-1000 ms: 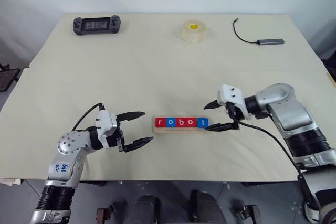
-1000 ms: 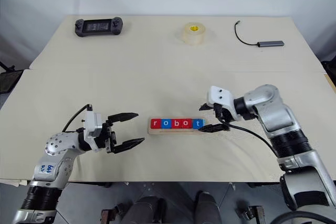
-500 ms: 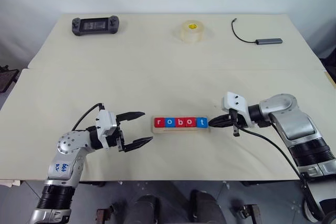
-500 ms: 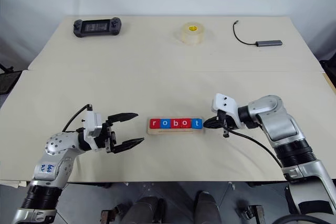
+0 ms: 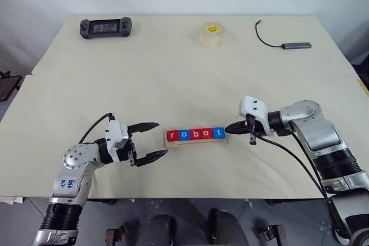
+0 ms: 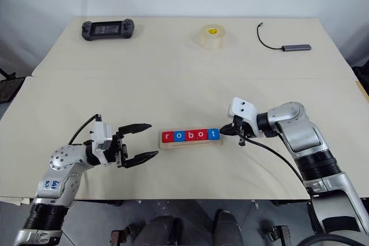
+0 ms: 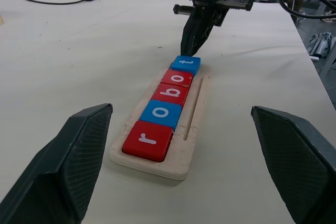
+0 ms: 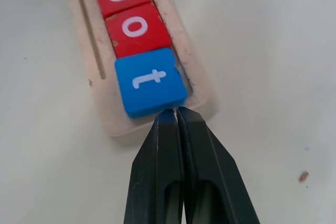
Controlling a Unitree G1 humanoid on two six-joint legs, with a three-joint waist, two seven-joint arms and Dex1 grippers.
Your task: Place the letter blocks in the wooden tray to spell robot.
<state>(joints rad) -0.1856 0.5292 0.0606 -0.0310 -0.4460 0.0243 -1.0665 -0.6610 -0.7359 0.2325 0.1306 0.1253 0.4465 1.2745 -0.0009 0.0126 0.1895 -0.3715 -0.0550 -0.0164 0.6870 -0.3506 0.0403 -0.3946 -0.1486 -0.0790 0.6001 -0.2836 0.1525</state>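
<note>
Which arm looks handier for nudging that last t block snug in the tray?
Probably the right: its gripper is shut, tips right at the edge of the blue t block in the tray. The left gripper hangs open, short of the tray's other end.

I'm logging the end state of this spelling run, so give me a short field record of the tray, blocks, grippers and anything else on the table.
tray: wooden tray lies flat near the table's front edge, between the two arms
blocks: five letter blocks in a row in it, reading r o b o t
colours: red, blue, red, red, blue
right gripper: jaws shut, tips at the t block end
left gripper: jaws open, empty, apart from the tray
far side: game controller, tape roll, cable with adapter
</note>
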